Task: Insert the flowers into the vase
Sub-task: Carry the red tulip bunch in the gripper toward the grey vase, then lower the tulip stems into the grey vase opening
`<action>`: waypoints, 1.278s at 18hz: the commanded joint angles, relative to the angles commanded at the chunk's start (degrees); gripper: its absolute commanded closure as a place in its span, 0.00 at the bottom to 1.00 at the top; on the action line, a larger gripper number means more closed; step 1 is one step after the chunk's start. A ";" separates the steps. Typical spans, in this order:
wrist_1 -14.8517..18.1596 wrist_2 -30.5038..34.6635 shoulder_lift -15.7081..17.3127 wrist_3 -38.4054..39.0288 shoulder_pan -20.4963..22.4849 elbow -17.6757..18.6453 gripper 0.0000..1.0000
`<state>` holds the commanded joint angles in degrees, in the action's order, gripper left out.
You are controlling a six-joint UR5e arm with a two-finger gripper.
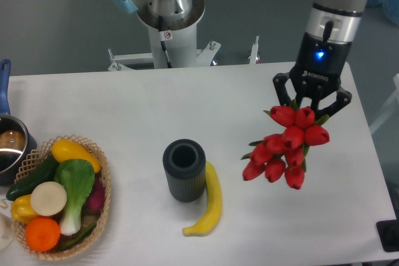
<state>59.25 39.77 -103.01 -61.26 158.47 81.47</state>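
Note:
The flowers (285, 147), a bunch of red tulips with green leaves, hang in the air at the right of the table, buds toward the camera. My gripper (310, 105) is shut on the bunch from above; its fingertips and the stems are hidden behind the buds. The vase (184, 170), a dark grey ribbed cylinder with an open round rim, stands upright at the table's front middle, well to the left of and below the flowers.
A yellow banana (210, 204) lies against the vase's right side. A wicker basket (103, 195) of vegetables and fruit sits at the front left. A metal pot (11, 147) with a blue handle is at the left edge. The arm's base (169, 14) stands behind the table.

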 joint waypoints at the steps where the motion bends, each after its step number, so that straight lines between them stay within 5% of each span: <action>1: -0.71 -4.22 -0.09 0.44 0.18 0.09 1.00; 9: -3.35 -19.97 -0.70 2.90 0.00 1.40 1.00; 14: -3.79 -35.01 -0.27 2.29 0.18 8.86 1.00; 23: -6.69 -38.36 2.72 -1.66 0.35 19.86 1.00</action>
<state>52.56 1.41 -100.28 -62.92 158.82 101.33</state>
